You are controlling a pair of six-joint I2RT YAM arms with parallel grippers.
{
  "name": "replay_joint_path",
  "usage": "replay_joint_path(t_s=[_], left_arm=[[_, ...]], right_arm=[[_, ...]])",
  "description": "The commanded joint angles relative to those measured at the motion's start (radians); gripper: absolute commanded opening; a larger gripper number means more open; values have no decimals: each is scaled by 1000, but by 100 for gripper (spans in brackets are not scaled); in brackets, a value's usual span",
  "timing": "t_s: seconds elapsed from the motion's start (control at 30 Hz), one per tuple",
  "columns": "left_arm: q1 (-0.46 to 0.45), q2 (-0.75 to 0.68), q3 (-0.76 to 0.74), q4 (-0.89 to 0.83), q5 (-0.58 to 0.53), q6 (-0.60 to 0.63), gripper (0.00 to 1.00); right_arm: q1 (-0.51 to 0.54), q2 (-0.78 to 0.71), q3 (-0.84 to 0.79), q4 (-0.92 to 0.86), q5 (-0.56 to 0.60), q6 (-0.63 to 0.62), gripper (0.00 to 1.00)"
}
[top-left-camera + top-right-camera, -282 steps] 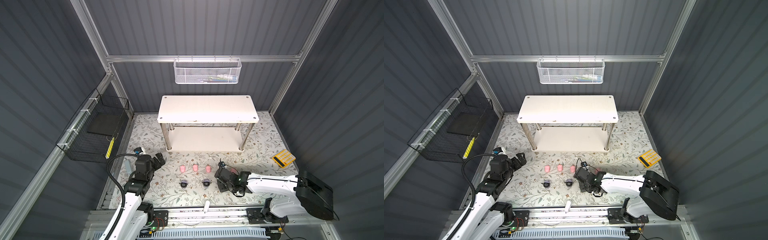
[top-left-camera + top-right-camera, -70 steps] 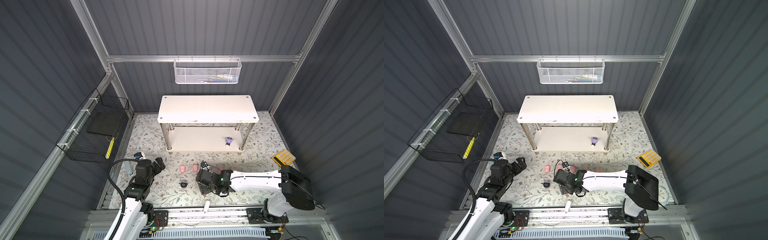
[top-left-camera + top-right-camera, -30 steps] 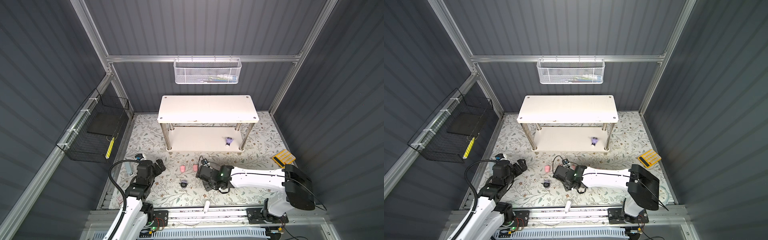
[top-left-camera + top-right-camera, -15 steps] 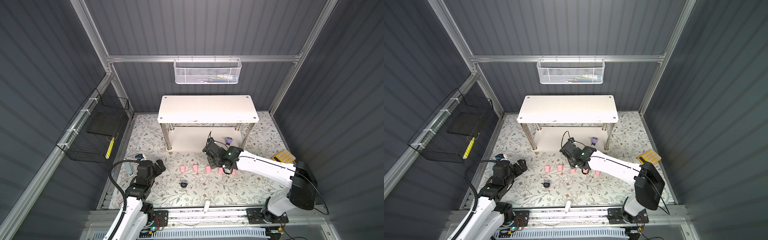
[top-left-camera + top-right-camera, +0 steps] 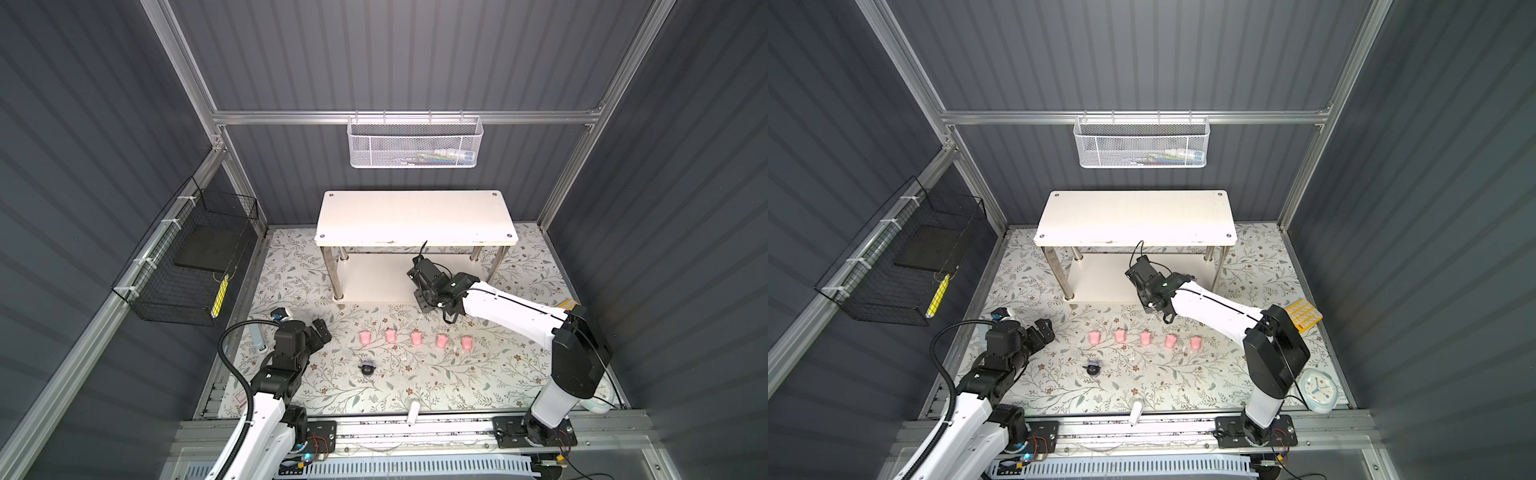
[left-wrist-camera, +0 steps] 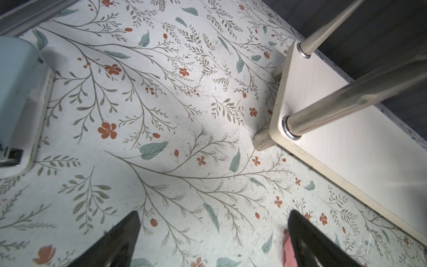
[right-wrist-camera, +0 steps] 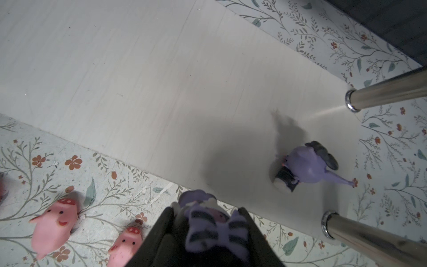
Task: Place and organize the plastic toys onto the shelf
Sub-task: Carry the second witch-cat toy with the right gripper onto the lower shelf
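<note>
Right gripper (image 7: 206,209): jaws closed on the held toy (image 7: 215,228), a lilac figure with black stripes. It fills the gap between them.
Position of grip: at the front edge of the lower board (image 7: 138,81) of the shelf (image 5: 415,216), toward its right end. The toy does not look fully over the board yet.
Step in hand: by judgement, set this toy on the lower board beside the placed toy (image 7: 307,166).
Placed toy: stands upright near the board's right edge, between the two right posts (image 7: 369,235).
Approach: carry the toy inward past the front edge and stay low under the top board. Aim left of the placed toy, apart from it, so the fingers do not knock it.
Release: lower until the base meets the board, then part the jaws. A drop from height would likely tip so small a figure.
Pink toys (image 5: 415,337): five in a row on the mat (image 5: 478,374), in front of the shelf.
Lone purple toy (image 5: 367,368): on the mat, nearer its front edge.
Left gripper (image 6: 213,212): jaws wide apart and empty, over the mat off the board's front left corner.
</note>
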Motion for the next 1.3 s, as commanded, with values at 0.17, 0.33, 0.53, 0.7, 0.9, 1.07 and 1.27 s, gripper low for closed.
replay_joint_path(t_s=[0.17,0.33,0.53,0.7,0.9,1.07,1.27], left_arm=[[-4,2,-4,7,-4,17,100],[-4,2,-4,4,-4,18,100],[-4,-1,-6,0,-9,21,100],[-4,-4,-11,-1,-10,21,100],[-4,-6,-13,-4,-10,21,100],[-4,-6,-13,-4,-10,23,100],[-4,0,-14,-2,-8,21,100]], right_arm=[[-13,59,45,100,-20,-76,38],[-19,92,63,123,-9,-103,39],[-32,120,82,144,-27,-98,39],[-34,145,108,156,-31,-89,39],[-35,176,142,137,-7,-64,39],[-42,199,165,102,9,-33,39],[-44,206,175,85,20,-12,39]])
